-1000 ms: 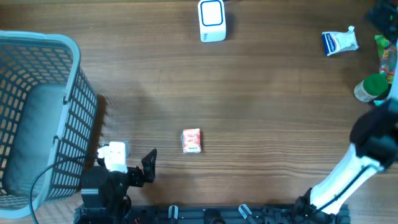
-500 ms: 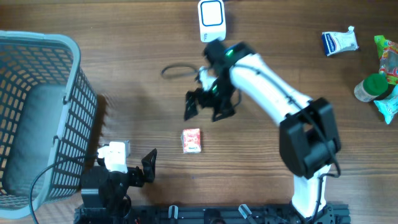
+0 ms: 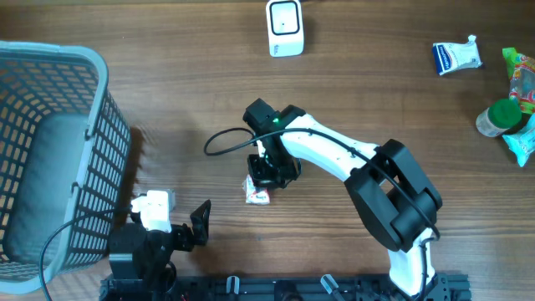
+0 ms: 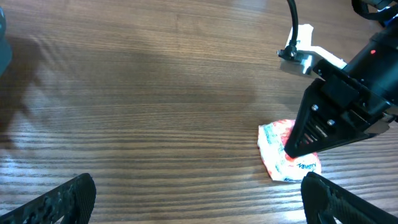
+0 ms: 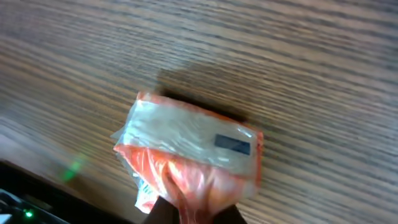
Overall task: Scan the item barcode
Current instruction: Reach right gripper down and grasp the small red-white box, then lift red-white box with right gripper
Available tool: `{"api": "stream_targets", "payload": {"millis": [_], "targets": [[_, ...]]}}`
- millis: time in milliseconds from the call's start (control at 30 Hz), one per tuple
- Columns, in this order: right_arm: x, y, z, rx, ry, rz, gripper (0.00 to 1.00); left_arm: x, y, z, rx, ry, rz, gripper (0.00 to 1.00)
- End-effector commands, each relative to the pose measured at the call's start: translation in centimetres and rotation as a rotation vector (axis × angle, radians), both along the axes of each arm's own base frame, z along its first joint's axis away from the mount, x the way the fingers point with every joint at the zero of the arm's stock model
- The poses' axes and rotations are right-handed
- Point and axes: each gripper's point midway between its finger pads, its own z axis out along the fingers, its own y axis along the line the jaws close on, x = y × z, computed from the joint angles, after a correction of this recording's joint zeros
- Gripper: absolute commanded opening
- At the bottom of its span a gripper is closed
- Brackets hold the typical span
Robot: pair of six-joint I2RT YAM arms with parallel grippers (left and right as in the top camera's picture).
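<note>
The right claw (image 3: 266, 176) is pressed together on one end of the snack packet (image 5: 193, 149), pinching its orange film, likely so it can be lifted and turned toward the scanner (image 3: 284, 28). The packet lies on the desk (image 3: 167, 109), well below the scanner. The left claw (image 4: 199, 202) stands spread and idle, farther still from the scanner. The right claw's tips are cut off at the wrist view's edge. A dark patch on the packet is too blurred to call a barcode.

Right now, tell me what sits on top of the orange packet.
The right end effector sits on the orange packet, shut on its far end. From overhead it covers that end; only the packet's near part shows.
</note>
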Motion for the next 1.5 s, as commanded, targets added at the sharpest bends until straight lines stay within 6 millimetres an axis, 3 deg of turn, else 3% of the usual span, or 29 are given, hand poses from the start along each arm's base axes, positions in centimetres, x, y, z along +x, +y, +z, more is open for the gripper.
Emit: {"api": "stream_targets", "payload": {"millis": [0,100,167,267,300,333,367,433,567,667,700,900,1033,1133,1200,1400,1467], "targets": [[0.7,-1.2,-0.6,-0.110,0.012,-0.180,0.05,0.0,-0.2,0.2,0.007,-0.015,-0.021,1.00],[1.3,-3.8,-0.8,-0.291,0.084,-0.530,0.04,0.0,-0.2,0.2,0.007,-0.015,-0.021,1.00],[1.1,-4.5,-0.2,-0.348,0.255,-0.821,0.22,0.0,-0.2,0.2,0.007,-0.015,-0.021,1.00],[1.9,-4.6,0.5,-0.320,0.401,-0.987,0.33,0.0,-0.2,0.2,0.007,-0.015,-0.021,1.00],[2.2,-4.8,0.8,-0.313,0.454,-1.046,0.46,0.0,-0.2,0.2,0.007,-0.015,-0.021,1.00],[2.9,-5.0,1.3,-0.299,0.525,-1.125,0.82,0.0,-0.2,0.2,0.007,-0.015,-0.021,1.00],[3.7,-5.2,1.7,-0.258,0.567,-1.155,0.85,0.0,-0.2,0.2,0.007,-0.014,-0.021,1.00],[5.5,-5.6,2.1,-0.153,0.568,-1.122,0.84,0.0,-0.2,0.2,0.007,-0.015,-0.021,1.00],[8.3,-6.5,1.9,0.007,0.286,-0.838,0.79,0.0,-0.2,0.2,0.007,-0.015,-0.021,1.00],[9.3,-8.0,1.3,-0.001,0.029,-0.540,0.90,0.0,-0.2,0.2,0.007,-0.014,-0.021,1.00],[9.3,-8.2,1.0,0.012,-0.023,-0.419,1.00,0.0,-0.2,0.2,0.007,-0.014,-0.021,1.00],[6.8,-8.8,-0.8,0.044,-0.023,-0.228,0.99,0.0,-0.2,0.2,0.007,-0.015,-0.021,1.00],[6.3,-7.4,-1.7,0.180,-0.055,-0.138,0.97,0.0,-0.2,0.2,0.007,-0.015,-0.021,1.00],[7.1,-7.0,-1.7,0.217,-0.120,-0.072,0.83,0.0,-0.2,0.2,0.007,-0.015,-0.021,1.00],[6.3,-7.0,-2.1,0.211,-0.105,-0.057,0.68,0.0,-0.2,0.2,0.007,-0.015,-0.021,1.00],[3.3,-7.2,-4.7,0.204,-0.083,-0.014,0.73,0.0,-0.2,0.2,0.007,-0.015,-0.021,1.00],[3.2,-7.3,-4.7,0.202,-0.080,-0.013,0.62,0.0,-0.2,0.2,0.007,-0.015,-0.021,1.00]]}}
